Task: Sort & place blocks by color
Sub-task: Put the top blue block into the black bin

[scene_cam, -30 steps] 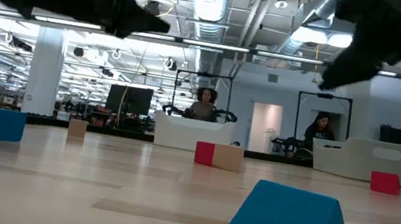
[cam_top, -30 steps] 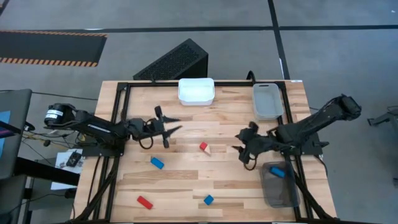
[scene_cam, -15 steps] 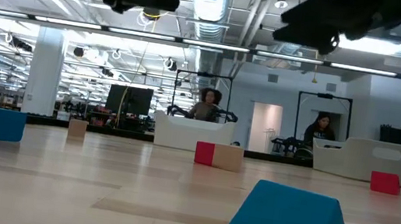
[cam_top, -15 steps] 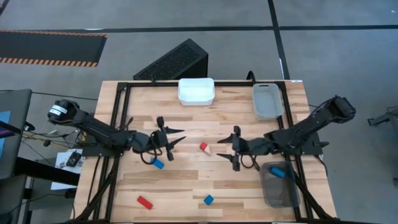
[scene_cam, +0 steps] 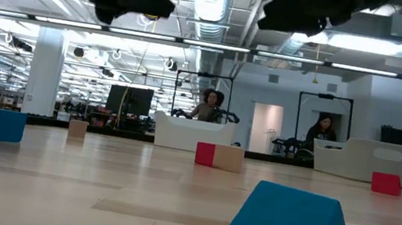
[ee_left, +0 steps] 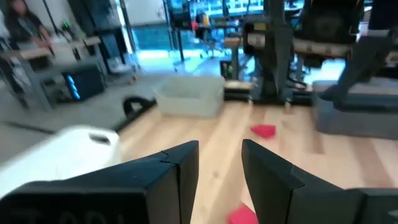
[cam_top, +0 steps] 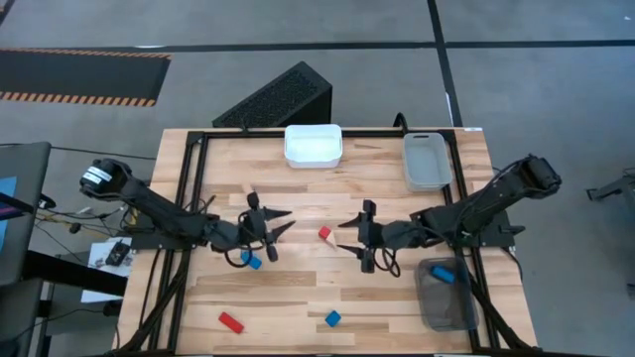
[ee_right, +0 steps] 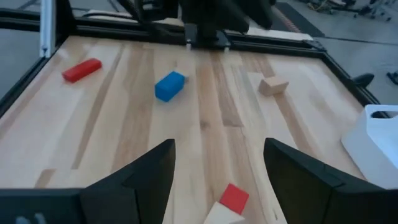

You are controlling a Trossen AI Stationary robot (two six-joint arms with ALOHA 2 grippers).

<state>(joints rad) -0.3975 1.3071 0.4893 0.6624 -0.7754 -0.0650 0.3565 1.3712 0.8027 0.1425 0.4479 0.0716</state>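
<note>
Blocks: the red cube (cam_top: 323, 233) touches a wood piece (cam_top: 332, 239), so both could get nudged by the spread-open right gripper (cam_top: 353, 236); left gripper (cam_top: 280, 224) is spread too.

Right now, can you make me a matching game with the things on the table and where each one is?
Things:
1. white bin
2. red bar
3. dark grey bin
4. left pincer

Places:
A. near corner of the table on the right arm's side, with a blue block inside
B. far edge of the table, middle
C. open above the table, beside a blue block
D. near edge of the table on the left arm's side

Pairs: 1-B, 2-D, 3-A, 4-C
</note>
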